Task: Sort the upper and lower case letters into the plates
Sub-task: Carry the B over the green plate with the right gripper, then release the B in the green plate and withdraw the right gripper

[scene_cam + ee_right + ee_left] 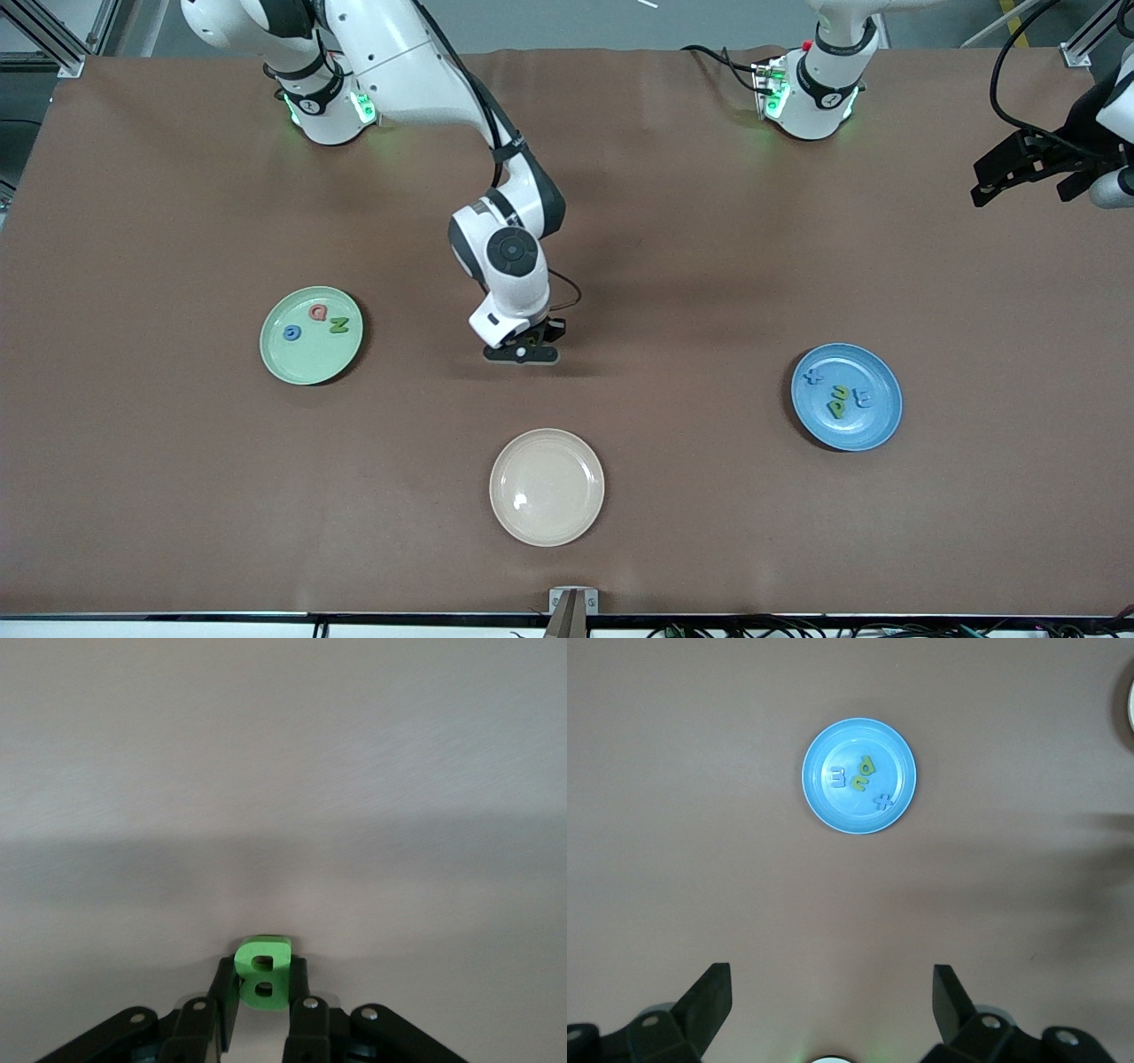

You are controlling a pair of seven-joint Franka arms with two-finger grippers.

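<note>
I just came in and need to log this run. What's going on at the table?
The right gripper is shut on the green B, low over the bare table between the plates. The mint green plate holds a pink Q, a green N and a blue G. The blue plate holds four letters, among them a blue x and a green p. The cream-beige plate has no letters in it. The left gripper waits open, high above the blue plate's end of the table.
</note>
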